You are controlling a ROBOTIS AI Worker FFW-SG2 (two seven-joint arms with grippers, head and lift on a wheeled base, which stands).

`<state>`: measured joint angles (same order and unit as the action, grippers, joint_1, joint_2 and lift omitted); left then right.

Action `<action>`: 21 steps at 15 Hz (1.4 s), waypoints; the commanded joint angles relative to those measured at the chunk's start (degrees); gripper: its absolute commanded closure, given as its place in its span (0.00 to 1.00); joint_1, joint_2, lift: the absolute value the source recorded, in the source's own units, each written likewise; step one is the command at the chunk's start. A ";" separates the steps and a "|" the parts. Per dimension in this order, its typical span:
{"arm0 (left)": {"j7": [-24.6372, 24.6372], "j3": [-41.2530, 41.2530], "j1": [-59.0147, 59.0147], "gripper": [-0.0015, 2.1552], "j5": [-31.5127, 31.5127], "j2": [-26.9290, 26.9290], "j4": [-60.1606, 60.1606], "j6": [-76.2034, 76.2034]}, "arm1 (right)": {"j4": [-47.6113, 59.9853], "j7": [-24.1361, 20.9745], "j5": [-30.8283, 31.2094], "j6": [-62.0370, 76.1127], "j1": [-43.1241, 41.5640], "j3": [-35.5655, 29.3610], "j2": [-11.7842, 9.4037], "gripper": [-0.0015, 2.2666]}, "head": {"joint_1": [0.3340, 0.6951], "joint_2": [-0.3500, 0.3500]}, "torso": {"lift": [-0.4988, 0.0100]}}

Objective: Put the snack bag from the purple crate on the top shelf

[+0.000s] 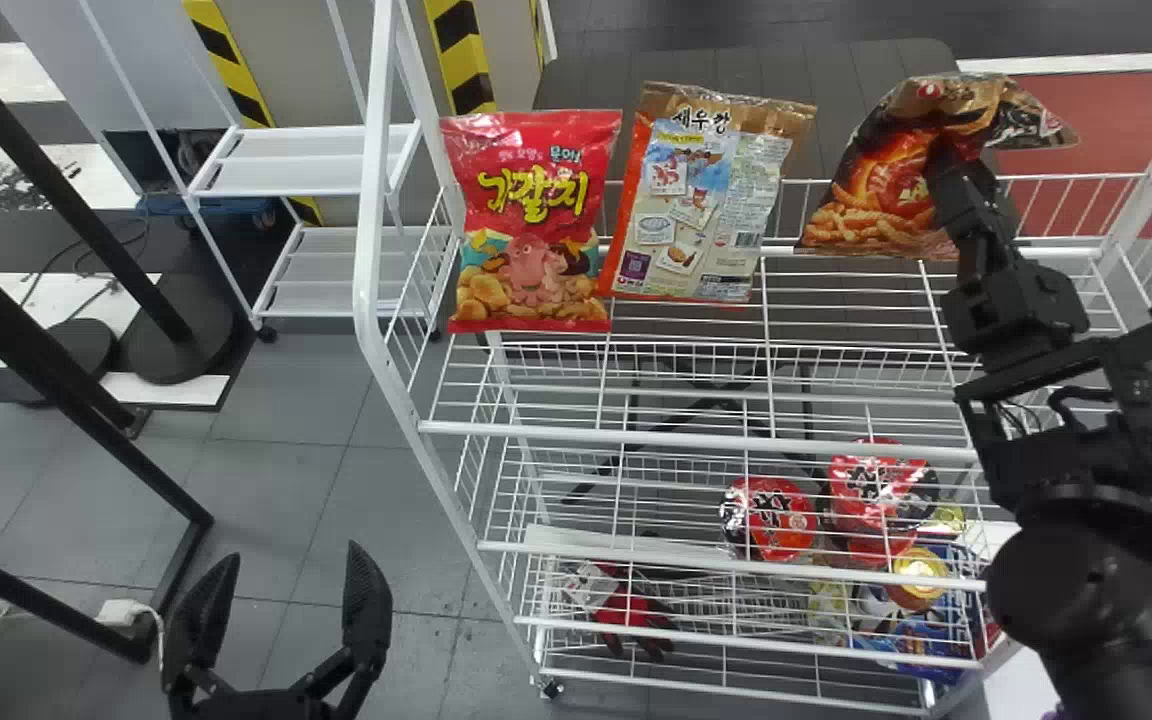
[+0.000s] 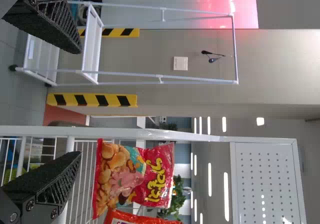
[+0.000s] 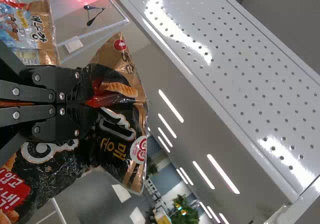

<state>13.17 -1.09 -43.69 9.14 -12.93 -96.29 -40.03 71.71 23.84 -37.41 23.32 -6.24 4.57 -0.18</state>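
A tall white wire rack [image 1: 372,200] dominates the center and right of the frame, its top shelf [image 1: 636,438] crossing below a row of snack packages. The right wrist view also takes in a white perforated panel [image 3: 240,74]. At upper left, beyond the rack, stands a smaller white shelving unit [image 1: 306,160]. The robot's right arm [image 1: 1086,580], black and jointed, rises along the right side of the frame to the upper right.

At lower left, the left claw [image 1: 284,575] hangs above the gray tiled floor [image 1: 316,460], its two fingers spread well apart with nothing between them.

At upper right, the right claw [image 1: 961,185] grips the snack bag [image 1: 881,195], an orange, brown and black package held at a tilt by the top shelf; whether its lower edge touches the wires cannot be told. In the right wrist view, the right claw [image 3: 82,101] is clamped together on the creased wrapper.

Left of it, an orange-and-cream bag [image 1: 696,200] leans upright near upper center, and just beside that stands a red bag [image 1: 536,220] at the shelf's left end. Red-topped cups [image 1: 771,517] sit low in the rack at lower right, with red-and-black gloves [image 1: 631,610] at lower center.
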 commanded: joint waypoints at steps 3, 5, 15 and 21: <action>-0.96 1.35 -0.35 0.04 0.88 -0.52 -0.30 -0.08 | -6.67 -3.71 4.80 10.11 -1.67 3.95 0.23 0.81 | 1.00 0.76 | 0.98; -1.04 1.97 -0.61 0.04 0.97 -0.52 -0.56 -0.08 | -9.49 -4.59 5.24 11.87 -2.90 4.65 0.23 0.81 | 1.00 0.77 | 0.98; -1.13 2.23 -0.70 0.04 1.14 -0.60 -0.74 -0.08 | -13.97 -4.94 3.48 10.81 -5.27 4.22 0.23 0.78 | 1.00 0.77 | 0.98; -1.04 2.85 -0.70 0.04 1.49 -0.52 -0.47 -1.31 | -17.57 -5.38 5.68 8.35 -7.47 5.18 0.23 0.64 | 1.00 0.80 | 0.98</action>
<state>12.13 1.73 -44.38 10.60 -13.49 -96.86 -40.78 55.69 18.51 -32.16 31.72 -12.94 9.65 -0.18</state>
